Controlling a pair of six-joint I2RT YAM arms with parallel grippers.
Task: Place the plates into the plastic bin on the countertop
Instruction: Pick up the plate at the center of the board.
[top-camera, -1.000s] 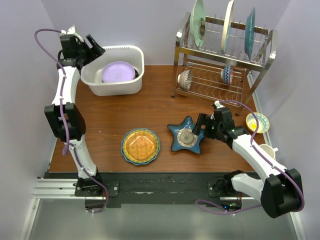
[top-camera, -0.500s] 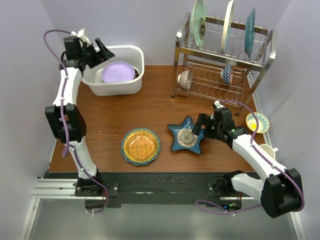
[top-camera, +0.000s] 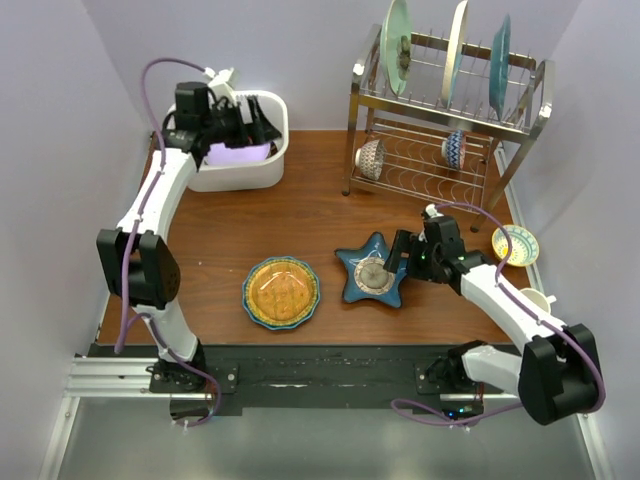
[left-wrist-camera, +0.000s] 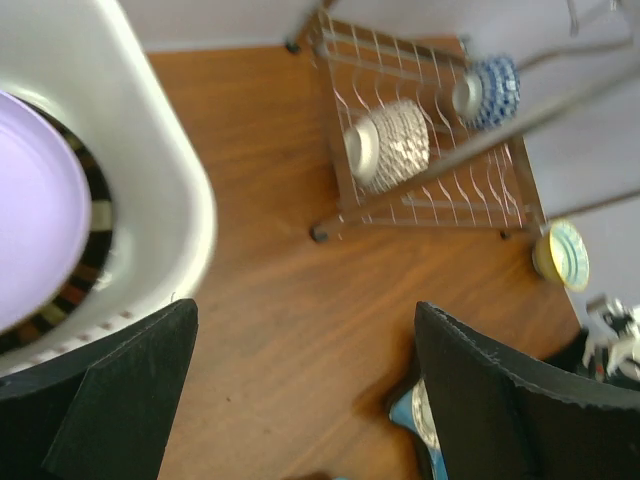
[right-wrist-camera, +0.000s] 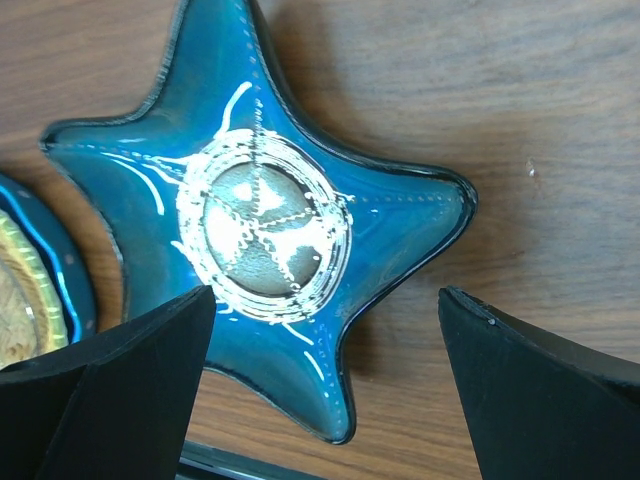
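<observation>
The left fingers (left-wrist-camera: 120, 390) hang spread and empty above the right rim of the plastic bin (top-camera: 232, 178), far left on the surface (top-camera: 300, 215). Inside, a lavender plate (top-camera: 237, 152) lies on a black-rimmed plate (left-wrist-camera: 95, 225). The amber plate (top-camera: 281, 292) sits mid-surface. Just beside it, the right fingers (right-wrist-camera: 110, 390) hover spread over the blue star plate (top-camera: 372, 272).

desk (top-camera: 300, 215): reddish-brown wood, black front edge | far left: white plastic bin (top-camera: 236, 179) | far right: steel dish rack (top-camera: 430, 166) | middle: blue star plate (top-camera: 372, 272), amber plate (top-camera: 281, 292) near its left (not touching) | right edge: small yellow bowl (top-camera: 514, 244)
</observation>
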